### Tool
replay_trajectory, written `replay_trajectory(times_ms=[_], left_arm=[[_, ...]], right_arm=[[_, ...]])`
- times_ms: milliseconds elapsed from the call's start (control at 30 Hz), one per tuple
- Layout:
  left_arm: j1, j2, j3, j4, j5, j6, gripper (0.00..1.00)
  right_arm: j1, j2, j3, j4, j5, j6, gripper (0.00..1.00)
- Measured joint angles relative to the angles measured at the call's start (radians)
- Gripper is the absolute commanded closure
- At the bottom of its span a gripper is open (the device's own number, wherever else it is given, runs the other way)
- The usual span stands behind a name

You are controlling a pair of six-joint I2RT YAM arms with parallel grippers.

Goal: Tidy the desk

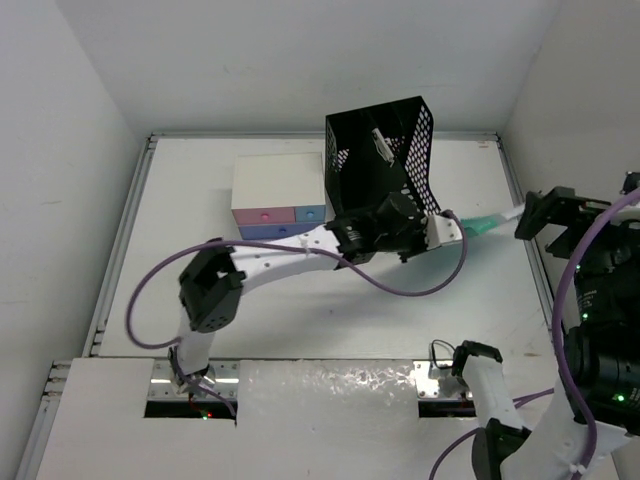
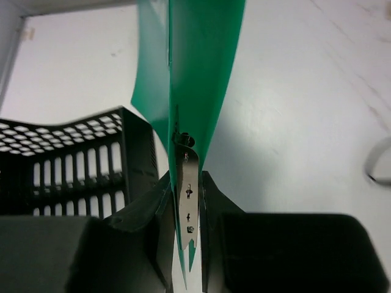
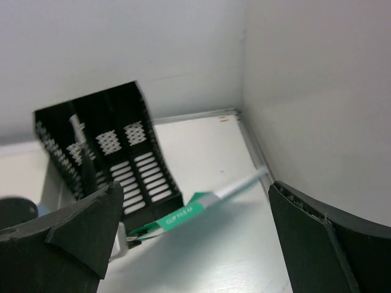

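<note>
The white desk [image 1: 330, 310] holds a black mesh file holder [image 1: 385, 160] at the back. My left gripper [image 1: 440, 228] is shut on a green clip folder [image 1: 480, 226] and holds it just right of the holder, its white end pointing at the right wall. In the left wrist view the jaws [image 2: 186, 204] pinch the folder [image 2: 195, 61] at its metal clip, with the holder [image 2: 67, 165] to the left. My right gripper [image 1: 535, 213] is open and empty near the folder's far end. The right wrist view shows the folder [image 3: 183, 215] between its spread fingers [image 3: 79, 229].
A small cream-topped box with pink and blue drawers [image 1: 275, 195] stands left of the file holder. A white item [image 1: 380, 143] stands inside the holder. The side walls and metal rail edges [image 1: 520, 200] close in the desk on the right.
</note>
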Motion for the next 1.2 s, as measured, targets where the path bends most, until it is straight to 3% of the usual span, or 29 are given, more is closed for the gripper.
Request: replay_trajectory(times_ms=[167, 367, 567, 667, 867, 1100, 1200], left_arm=[[-0.004, -0.24, -0.071, -0.201, 0.085, 0.013, 1.0], [0.008, -0.481, -0.07, -0.312, 0.157, -0.02, 1.0], [0.164, -0.662, -0.138, -0.412, 0.204, 0.0, 1.0], [0.222, -0.71, -0.162, -0.489, 0.223, 0.037, 1.0], [0.223, -0.767, -0.159, -0.626, 0.273, 0.099, 1.0], [0.22, -0.816, -0.107, -0.708, 0.306, 0.111, 1.0], [0.22, -0.824, -0.102, -0.706, 0.307, 0.111, 1.0]], right_arm=[[0.041, 0.0, 0.042, -0.037, -0.18, -0.086, 0.01], [0.062, -0.032, 0.016, -0.014, -0.409, -0.182, 0.01], [0.065, -0.079, -0.012, -0.015, -0.757, -0.325, 0.01], [0.065, -0.096, -0.028, -0.035, -0.905, -0.412, 0.01], [0.067, -0.053, -0.105, -0.104, -1.101, -0.559, 0.01], [0.067, 0.019, -0.351, 0.027, -1.175, -0.548, 0.01], [0.067, 0.019, -0.445, 0.169, -1.231, -0.475, 0.01]])
